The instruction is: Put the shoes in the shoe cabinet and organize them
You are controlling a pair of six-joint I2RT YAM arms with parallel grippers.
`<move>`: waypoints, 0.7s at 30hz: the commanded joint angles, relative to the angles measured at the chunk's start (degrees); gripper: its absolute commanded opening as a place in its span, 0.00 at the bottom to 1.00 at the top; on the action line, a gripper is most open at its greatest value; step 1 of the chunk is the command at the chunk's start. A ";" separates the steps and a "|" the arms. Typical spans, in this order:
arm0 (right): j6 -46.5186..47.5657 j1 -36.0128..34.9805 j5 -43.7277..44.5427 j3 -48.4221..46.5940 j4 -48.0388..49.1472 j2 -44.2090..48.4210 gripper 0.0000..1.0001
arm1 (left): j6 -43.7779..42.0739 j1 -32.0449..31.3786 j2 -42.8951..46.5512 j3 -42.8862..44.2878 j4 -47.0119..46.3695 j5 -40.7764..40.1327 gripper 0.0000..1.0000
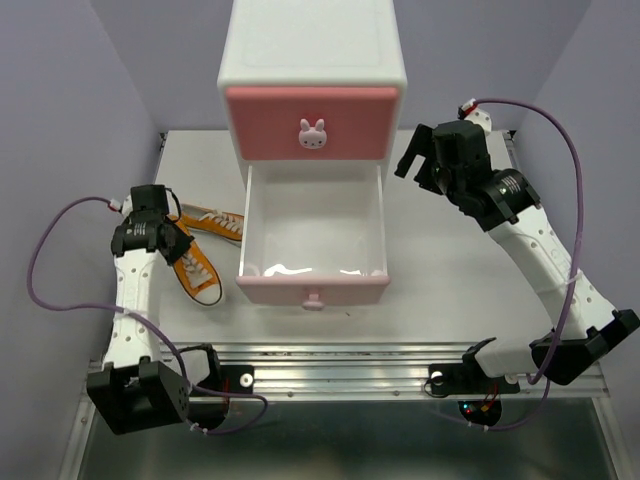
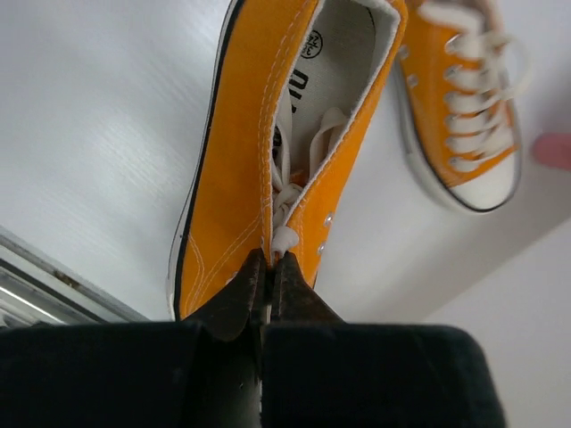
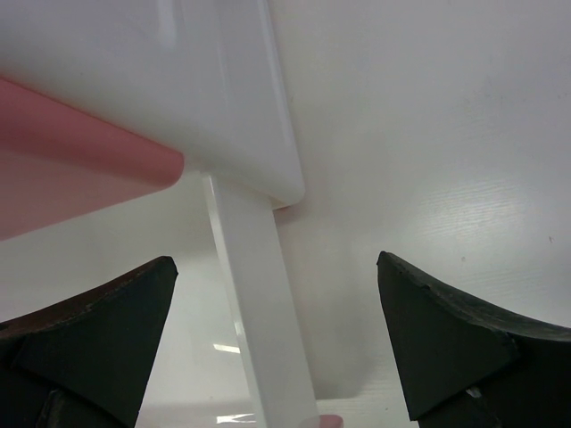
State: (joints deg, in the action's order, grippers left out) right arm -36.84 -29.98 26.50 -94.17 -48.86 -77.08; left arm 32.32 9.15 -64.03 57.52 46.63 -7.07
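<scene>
At the left of the overhead view, the left pincer (image 2: 268,260) is pinched tight on one orange shoe (image 1: 200,275) at its rim. Its mate (image 1: 214,222) lies just beside it on the bench (image 1: 450,290). The right pincer (image 3: 274,263) gapes wide, empty, beside the cabinet (image 1: 312,60), whose lower drawer (image 1: 280,290) stands pulled out.

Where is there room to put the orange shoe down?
Inside the open lower drawer, it's bare. Also the table between that drawer and the right arm. Left of the drawer is crowded: two orange shoes and the left arm.

Robot lab cell: plain lilac walls (image 1: 120,70), white table (image 1: 455,285), aluminium mounting rail (image 1: 340,362).
</scene>
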 commanded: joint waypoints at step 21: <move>0.28 0.36 1.18 1.97 0.61 3.87 1.00 | -0.33 -3.33 8.48 36.00 -4.79 19.72 0.00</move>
State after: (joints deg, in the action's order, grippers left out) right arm -36.88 -29.98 26.57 -92.38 -49.08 -74.61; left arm 32.18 7.84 -56.34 90.96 49.04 7.07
